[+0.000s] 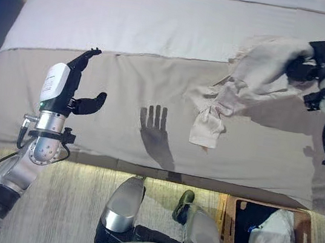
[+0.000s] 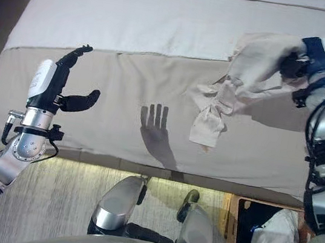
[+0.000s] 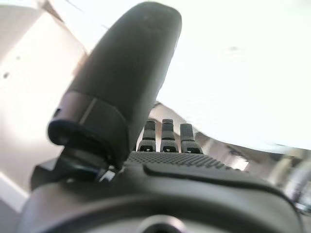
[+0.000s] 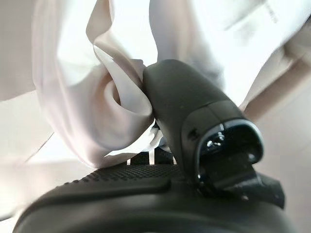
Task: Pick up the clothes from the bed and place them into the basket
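On my left, the left robot hand (image 1: 72, 93) hung over the bed (image 1: 134, 25) with fingers straight and thumb spread, holding nothing; no cloth lay near it.

Further right, a pale garment (image 1: 251, 80) trailed down and away from the right robot hand (image 1: 309, 61), its loose end (image 1: 205, 131) sagging to the bed's cover. That hand was closed on the garment's upper part; its wrist view showed the thumb (image 4: 194, 111) pressed into a bunched fold of cloth (image 4: 116, 102).

The basket (image 1: 303, 225) sat on the floor below that hand, beyond the bed's near edge, already holding a white piece of clothing (image 1: 273, 239).

My worry was the trailing part. As I judged it, the hold caught only one bunch, so the hanging end might drag on the bed, snag on the mattress edge or drape over the basket's rim. A quick swing could also pull the fold from under the thumb.
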{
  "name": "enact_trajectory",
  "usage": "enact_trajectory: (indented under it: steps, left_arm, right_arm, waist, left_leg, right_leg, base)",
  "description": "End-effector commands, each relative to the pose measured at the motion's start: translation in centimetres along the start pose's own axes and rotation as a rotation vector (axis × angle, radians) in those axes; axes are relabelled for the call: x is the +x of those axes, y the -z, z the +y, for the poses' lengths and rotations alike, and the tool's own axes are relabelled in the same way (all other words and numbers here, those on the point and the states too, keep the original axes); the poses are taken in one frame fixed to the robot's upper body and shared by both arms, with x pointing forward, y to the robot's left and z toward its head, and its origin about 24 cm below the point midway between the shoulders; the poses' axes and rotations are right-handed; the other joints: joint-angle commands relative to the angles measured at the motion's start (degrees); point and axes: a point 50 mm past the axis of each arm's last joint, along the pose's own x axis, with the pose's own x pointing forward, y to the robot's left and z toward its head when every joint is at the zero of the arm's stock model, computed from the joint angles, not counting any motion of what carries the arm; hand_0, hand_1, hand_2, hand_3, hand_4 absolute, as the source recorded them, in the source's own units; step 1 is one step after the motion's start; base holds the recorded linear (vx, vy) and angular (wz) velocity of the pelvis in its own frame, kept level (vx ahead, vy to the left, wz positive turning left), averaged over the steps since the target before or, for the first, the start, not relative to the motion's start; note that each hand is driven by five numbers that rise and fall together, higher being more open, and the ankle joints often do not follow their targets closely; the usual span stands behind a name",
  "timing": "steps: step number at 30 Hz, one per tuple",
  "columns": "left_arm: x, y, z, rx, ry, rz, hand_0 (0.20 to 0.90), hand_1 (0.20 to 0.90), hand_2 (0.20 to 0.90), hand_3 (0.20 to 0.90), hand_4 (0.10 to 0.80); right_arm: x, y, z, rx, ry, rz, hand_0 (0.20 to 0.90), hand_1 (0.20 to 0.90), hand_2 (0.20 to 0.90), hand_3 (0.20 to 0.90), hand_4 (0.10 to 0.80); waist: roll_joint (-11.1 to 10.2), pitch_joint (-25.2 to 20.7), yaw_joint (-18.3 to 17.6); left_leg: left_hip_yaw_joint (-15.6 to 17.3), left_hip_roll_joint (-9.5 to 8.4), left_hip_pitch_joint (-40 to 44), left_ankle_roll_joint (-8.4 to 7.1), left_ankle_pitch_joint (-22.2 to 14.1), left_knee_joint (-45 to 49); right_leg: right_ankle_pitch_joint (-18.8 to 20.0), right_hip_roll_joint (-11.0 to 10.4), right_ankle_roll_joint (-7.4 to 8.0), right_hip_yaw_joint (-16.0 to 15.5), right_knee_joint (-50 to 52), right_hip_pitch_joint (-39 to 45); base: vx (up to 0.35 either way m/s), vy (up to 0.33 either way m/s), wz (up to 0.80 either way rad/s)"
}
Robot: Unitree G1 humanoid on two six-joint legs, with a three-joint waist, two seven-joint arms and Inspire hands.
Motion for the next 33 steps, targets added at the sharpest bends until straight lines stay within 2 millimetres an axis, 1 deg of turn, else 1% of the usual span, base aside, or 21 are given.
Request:
enact_trajectory:
  steps: [1,5,6,9,14,16,17,21,27,33]
  left_arm:
    - [-1.1,0.6,-1.0,-0.055,-0.022,0.034,0.900,0.900,0.900,0.900,0.800]
    - [-1.1,0.8,-1.3,-0.054,-0.022,0.045,0.900,0.900,0.900,0.900,0.800]
    - [-0.9,0.8,-1.3,-0.056,-0.020,0.041,0.900,0.900,0.900,0.900,0.800]
    - [-0.9,1.1,-1.5,-0.055,-0.024,0.052,0.900,0.900,0.900,0.900,0.800]
    - [-1.5,1.7,-2.0,-0.071,-0.021,0.064,0.900,0.900,0.900,0.900,0.800]
    - [-1.7,1.7,-2.0,-0.076,-0.016,0.063,0.900,0.900,0.900,0.900,0.800]
    - [-1.7,1.8,-2.2,-0.084,-0.012,0.059,0.900,0.900,0.900,0.900,0.800]
    - [-1.8,1.8,-2.6,-0.089,0.002,0.054,0.900,0.900,0.900,0.900,0.800]
    - [-1.4,1.7,-2.6,-0.104,0.011,0.035,0.900,0.900,0.900,0.900,0.800]
    - [-1.0,1.5,-2.9,-0.106,0.031,0.018,0.900,0.900,0.900,0.900,0.800]
  right_arm:
    - [-0.9,-0.6,-2.1,-0.101,0.047,-0.116,0.300,0.300,0.300,0.200,0.100]
    - [-1.8,0.1,-3.3,-0.122,0.068,-0.127,0.300,0.300,0.300,0.200,0.100]
    - [-2.1,0.4,-3.9,-0.123,0.086,-0.127,0.300,0.300,0.300,0.200,0.100]
    - [-2.9,0.8,-4.8,-0.131,0.109,-0.131,0.300,0.300,0.300,0.200,0.100]
    - [-4.0,1.7,-6.7,-0.144,0.161,-0.120,0.300,0.300,0.300,0.200,0.100]
    - [-4.4,1.9,-7.2,-0.150,0.173,-0.113,0.300,0.300,0.300,0.200,0.100]
    - [-4.8,2.2,-7.9,-0.166,0.189,-0.105,0.300,0.300,0.300,0.200,0.100]
    - [-5.7,2.6,-9.5,-0.181,0.217,-0.091,0.300,0.300,0.300,0.200,0.100]
    - [-6.9,3.5,-11.5,-0.206,0.253,-0.055,0.300,0.300,0.300,0.200,0.100]
    - [-7.6,3.5,-13.0,-0.198,0.289,-0.042,0.300,0.300,0.300,0.200,0.100]
  waist:
    - [-1.37,-17.86,-3.37]
    - [-1.72,-20.50,-5.86]
    - [-1.88,-21.22,-6.58]
    - [-2.11,-22.35,-8.34]
    - [-2.74,-23.80,-11.24]
    - [-2.83,-23.97,-11.70]
    - [-2.93,-24.20,-12.84]
    - [-3.07,-24.63,-15.43]
    - [-3.06,-25.03,-17.88]
    - [-2.99,-25.57,-19.93]
  left_leg:
    - [2.38,0.11,-1.23,0.85,-3.03,1.04]
    - [3.97,1.03,1.33,0.62,-2.14,-3.17]
    - [4.58,1.32,1.98,0.64,-2.08,-4.29]
    - [5.64,1.76,2.98,0.61,-2.05,-5.70]
    - [7.73,2.31,4.07,0.77,-2.66,-6.44]
    - [7.98,2.41,4.33,0.83,-2.79,-6.47]
    - [8.27,2.54,4.57,0.93,-2.97,-6.50]
    - [9.51,3.00,5.12,1.00,-3.56,-6.12]
    - [11.25,3.60,5.42,0.76,-4.12,-5.60]
    - [12.94,3.88,5.48,0.68,-4.47,-5.16]
  right_leg:
    - [3.11,3.28,-1.65,-0.20,-4.92,0.96]
    - [4.80,4.02,-0.66,2.34,-7.67,1.46]
    - [5.04,4.24,-0.44,3.11,-8.30,1.49]
    - [5.50,4.73,-0.10,4.76,-8.97,1.32]
    - [6.08,5.58,0.22,7.88,-9.90,0.85]
    - [6.09,5.89,0.23,8.71,-9.75,0.73]
    - [6.12,6.34,0.26,9.96,-9.44,0.36]
    - [5.98,7.25,0.25,12.33,-8.65,-0.46]
    - [6.26,7.88,0.55,14.42,-8.33,-1.38]
    - [6.22,8.43,0.72,15.62,-7.42,-2.40]
  base:
    - [0.057,0.003,-0.40]
    - [0.053,-0.006,-0.43]
    - [0.033,-0.004,-0.34]
    - [0.018,0.005,-0.30]
    - [0.010,0.015,-0.26]
    - [0.006,0.018,-0.26]
    - [0.003,0.025,-0.33]
    - [-0.002,0.035,-0.31]
    - [-0.020,0.029,-0.19]
    - [-0.027,0.007,-0.19]
